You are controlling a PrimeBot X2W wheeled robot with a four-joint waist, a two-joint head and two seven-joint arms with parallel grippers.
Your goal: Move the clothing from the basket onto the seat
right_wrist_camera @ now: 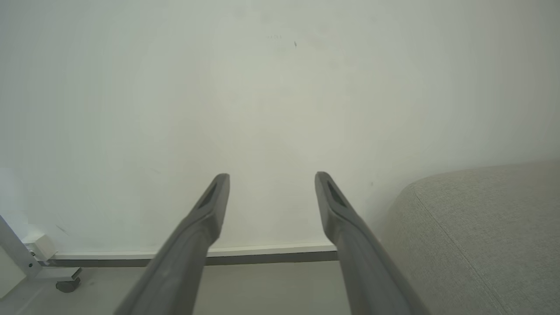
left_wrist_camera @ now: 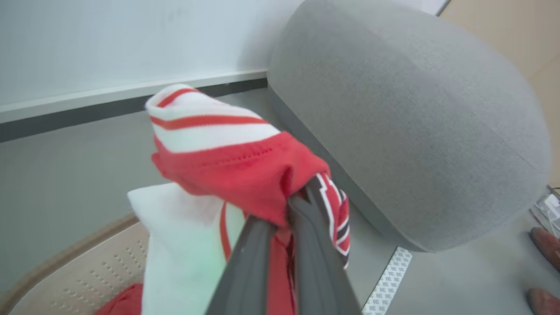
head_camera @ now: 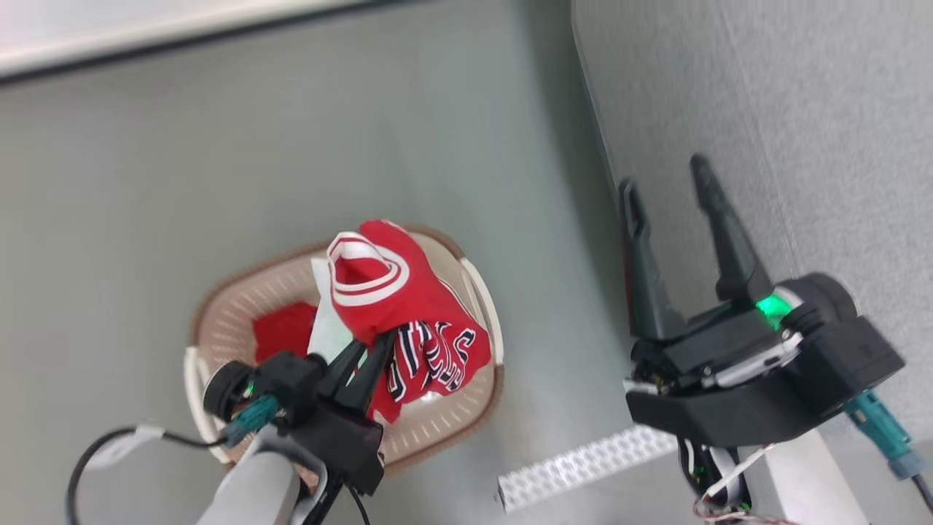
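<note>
The cream basket stands on the floor at lower left of the head view. My left gripper is shut on the red jersey, which hangs bunched above the basket with its navy-and-white lettering facing down-right. In the left wrist view the same gripper pinches a fold of the jersey. More red clothing lies in the basket. The light-grey seat fills the right side. My right gripper stands open at the seat's edge, nothing between its fingers.
A perforated white strip lies on the floor by the seat's base. A wall with a dark skirting runs along the far side. Brown shoes stand at the right edge of the left wrist view. A wheeled metal frame stands by the wall.
</note>
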